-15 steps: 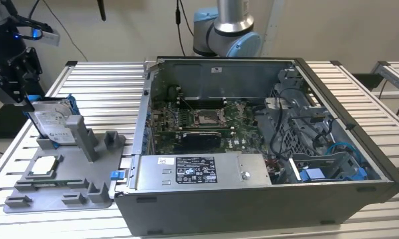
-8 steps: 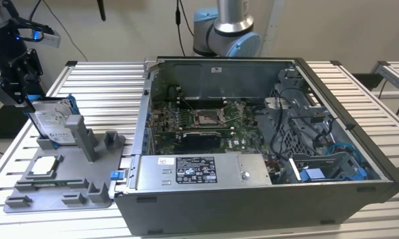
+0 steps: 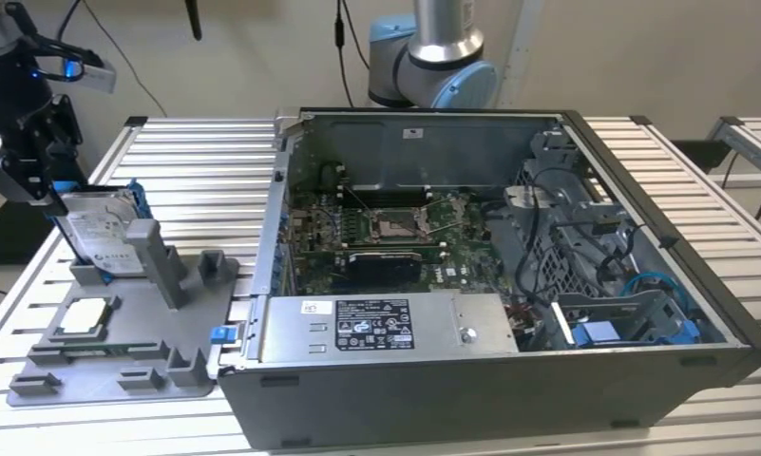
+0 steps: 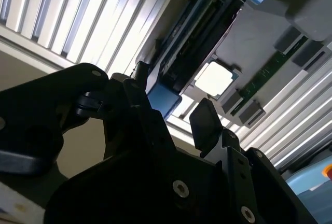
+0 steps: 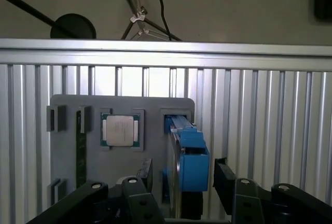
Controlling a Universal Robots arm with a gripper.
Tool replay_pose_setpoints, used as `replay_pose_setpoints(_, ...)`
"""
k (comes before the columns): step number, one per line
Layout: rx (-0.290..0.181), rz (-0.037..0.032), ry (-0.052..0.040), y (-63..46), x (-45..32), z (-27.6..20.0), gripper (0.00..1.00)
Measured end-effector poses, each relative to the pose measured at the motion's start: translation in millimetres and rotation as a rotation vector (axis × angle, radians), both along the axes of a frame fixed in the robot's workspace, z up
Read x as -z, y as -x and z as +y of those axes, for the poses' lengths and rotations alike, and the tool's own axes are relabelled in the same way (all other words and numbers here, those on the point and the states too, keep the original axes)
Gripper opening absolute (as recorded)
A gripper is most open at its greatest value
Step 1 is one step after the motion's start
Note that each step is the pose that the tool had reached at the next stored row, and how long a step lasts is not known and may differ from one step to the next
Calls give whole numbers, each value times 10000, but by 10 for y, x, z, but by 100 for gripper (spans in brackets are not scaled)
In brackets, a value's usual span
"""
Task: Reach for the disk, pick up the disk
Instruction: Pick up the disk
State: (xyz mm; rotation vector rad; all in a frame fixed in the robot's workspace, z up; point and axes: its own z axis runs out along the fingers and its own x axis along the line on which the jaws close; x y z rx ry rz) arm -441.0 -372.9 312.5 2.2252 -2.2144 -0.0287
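Exterior view's left has the disk (image 3: 102, 226) standing upright in a grey holder (image 3: 91, 369), beside a silver chip (image 3: 84, 313). The gripper (image 5: 183, 167) straddles the disk's blue-framed top edge with its jaws open, clear of both sides. An open computer case (image 3: 482, 285) stands nearby on the slatted metal table (image 3: 190, 152).

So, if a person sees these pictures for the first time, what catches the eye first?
First, the big open computer case in the middle of the exterior view. At the exterior view's left, the disk stands on edge in a gray holder, with the open gripper astride its blue frame.
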Motion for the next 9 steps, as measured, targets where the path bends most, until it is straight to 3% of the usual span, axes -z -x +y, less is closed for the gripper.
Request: replay_pose_setpoints(9, 0, 5, 3, 0, 82, 0, 100)
